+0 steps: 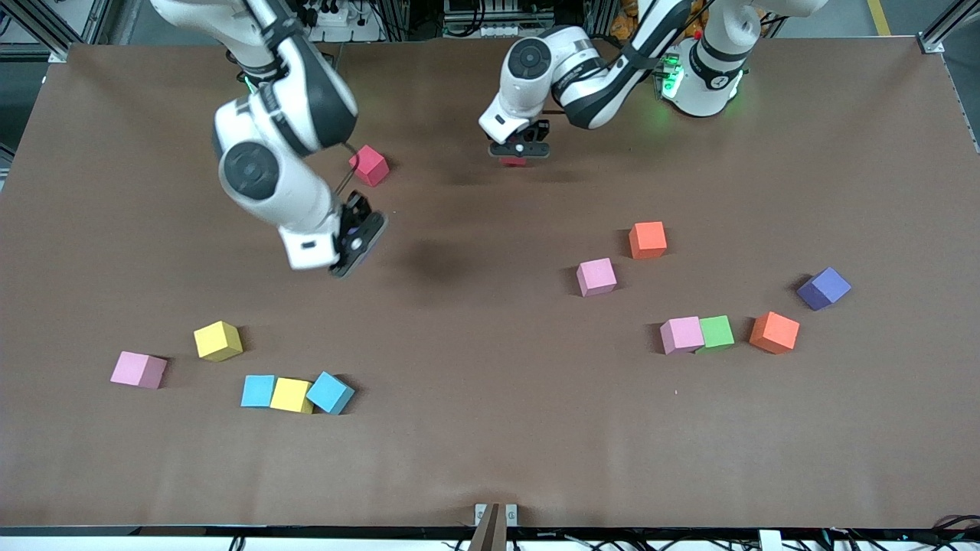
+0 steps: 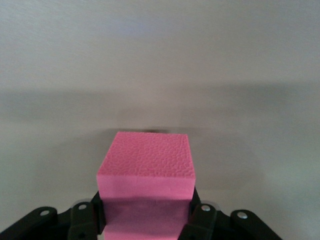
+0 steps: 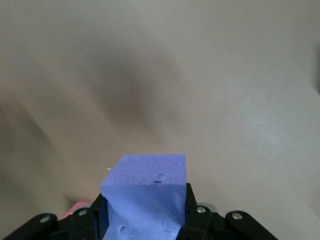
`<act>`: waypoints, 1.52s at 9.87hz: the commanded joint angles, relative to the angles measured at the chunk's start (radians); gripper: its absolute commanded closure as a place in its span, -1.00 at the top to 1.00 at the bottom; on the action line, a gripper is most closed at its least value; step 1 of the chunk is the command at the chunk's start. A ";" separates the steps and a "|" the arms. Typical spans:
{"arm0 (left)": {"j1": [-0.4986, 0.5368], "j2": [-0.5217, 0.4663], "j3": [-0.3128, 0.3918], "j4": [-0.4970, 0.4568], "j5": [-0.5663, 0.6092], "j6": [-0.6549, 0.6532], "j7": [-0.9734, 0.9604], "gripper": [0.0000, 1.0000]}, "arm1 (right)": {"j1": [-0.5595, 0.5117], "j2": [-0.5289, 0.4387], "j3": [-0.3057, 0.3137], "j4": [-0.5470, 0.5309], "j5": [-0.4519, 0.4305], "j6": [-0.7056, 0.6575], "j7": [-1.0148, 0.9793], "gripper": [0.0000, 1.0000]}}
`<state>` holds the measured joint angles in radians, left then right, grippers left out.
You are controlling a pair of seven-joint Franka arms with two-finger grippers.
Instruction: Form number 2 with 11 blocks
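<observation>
My left gripper (image 1: 519,150) is shut on a red-pink block (image 2: 145,170), low over bare table near the robots' bases. My right gripper (image 1: 357,243) is shut on a purple block (image 3: 147,192), over bare table close to a red block (image 1: 370,165). Toward the left arm's end lie an orange block (image 1: 648,239), a pink one (image 1: 596,276), a purple one (image 1: 824,288), and a row of pink (image 1: 681,334), green (image 1: 717,331) and orange (image 1: 774,332). Toward the right arm's end lie yellow (image 1: 218,340), pink (image 1: 138,370), light blue (image 1: 259,390), yellow (image 1: 292,395) and light blue (image 1: 331,392) blocks.
The brown table (image 1: 475,428) carries only the loose blocks. A small metal bracket (image 1: 495,514) sits at the table edge nearest the front camera. Cables and frame rails run past the edge by the robots' bases.
</observation>
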<state>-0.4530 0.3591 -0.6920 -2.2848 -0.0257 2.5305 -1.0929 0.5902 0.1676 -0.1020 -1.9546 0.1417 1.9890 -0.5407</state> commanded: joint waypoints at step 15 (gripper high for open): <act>-0.173 0.095 0.135 0.102 0.040 -0.022 -0.194 1.00 | 0.428 -0.183 -0.163 -0.282 -0.043 0.143 -0.018 -0.75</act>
<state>-0.6210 0.4896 -0.5628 -2.1766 -0.0123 2.5286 -1.2435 0.9810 0.0266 -0.2518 -2.1874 0.1149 2.1085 -0.5550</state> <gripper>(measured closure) 0.000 0.414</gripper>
